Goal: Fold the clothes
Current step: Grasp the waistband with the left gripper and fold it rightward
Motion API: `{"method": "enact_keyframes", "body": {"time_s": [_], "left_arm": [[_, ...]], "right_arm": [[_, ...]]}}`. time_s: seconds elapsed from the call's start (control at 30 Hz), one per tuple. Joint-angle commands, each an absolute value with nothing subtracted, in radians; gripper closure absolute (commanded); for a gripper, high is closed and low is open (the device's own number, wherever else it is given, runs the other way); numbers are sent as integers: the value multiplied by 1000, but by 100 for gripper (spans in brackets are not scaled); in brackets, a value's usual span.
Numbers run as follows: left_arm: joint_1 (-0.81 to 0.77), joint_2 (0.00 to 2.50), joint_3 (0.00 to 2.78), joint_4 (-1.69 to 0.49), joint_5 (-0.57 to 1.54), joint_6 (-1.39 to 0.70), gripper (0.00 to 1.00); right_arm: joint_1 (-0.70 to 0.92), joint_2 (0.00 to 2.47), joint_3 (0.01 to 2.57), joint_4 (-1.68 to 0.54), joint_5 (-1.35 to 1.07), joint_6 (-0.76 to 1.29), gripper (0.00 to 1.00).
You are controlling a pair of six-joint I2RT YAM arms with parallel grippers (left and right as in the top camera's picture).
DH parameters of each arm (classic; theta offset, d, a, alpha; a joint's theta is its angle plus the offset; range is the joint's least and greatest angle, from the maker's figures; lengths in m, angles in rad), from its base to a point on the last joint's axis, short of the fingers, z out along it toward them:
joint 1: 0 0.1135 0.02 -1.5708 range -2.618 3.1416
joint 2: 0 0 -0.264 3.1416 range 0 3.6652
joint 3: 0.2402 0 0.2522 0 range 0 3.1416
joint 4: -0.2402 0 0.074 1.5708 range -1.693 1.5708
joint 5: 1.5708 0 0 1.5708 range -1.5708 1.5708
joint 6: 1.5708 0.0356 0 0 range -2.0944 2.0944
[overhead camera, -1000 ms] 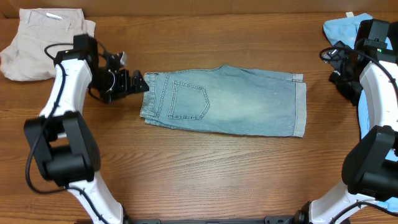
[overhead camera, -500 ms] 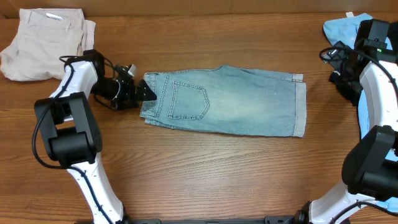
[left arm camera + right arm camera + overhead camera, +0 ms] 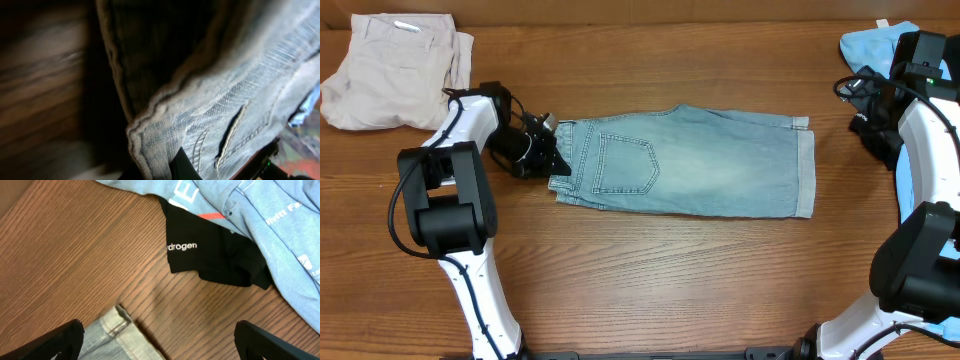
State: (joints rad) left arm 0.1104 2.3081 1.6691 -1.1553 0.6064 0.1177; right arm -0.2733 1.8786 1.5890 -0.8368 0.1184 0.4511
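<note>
I read white "drogen" on black garment (image 3: 220, 260) in right wrist view; letter before it half cut off. Sky-blue T-shirt (image 3: 272, 235): big white letters, only "E" clear to me. Smaller white print on it too tilted and cut off to read.

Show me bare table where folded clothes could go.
Widest: the near table strip below the denim shorts. Also the far strip between beige shorts and blue T-shirt. Crowded: around the left claw at the waistband, and the right edge by the black garment.
</note>
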Motion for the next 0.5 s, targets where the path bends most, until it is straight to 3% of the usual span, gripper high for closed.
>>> {"method": "enact_keyframes", "body": {"time_s": [0.0, 0.23, 0.47], "left_arm": [[144, 2343, 1732, -1201, 332, -2, 96], [183, 2343, 2011, -1420, 104, -164, 96], [168, 2343, 2383, -1666, 15, -221, 96]], "right_arm": [[-271, 1874, 1610, -831, 121, 457, 0], [-271, 1874, 1610, -831, 121, 458, 0], [-271, 1874, 1610, -831, 121, 458, 0]]}}
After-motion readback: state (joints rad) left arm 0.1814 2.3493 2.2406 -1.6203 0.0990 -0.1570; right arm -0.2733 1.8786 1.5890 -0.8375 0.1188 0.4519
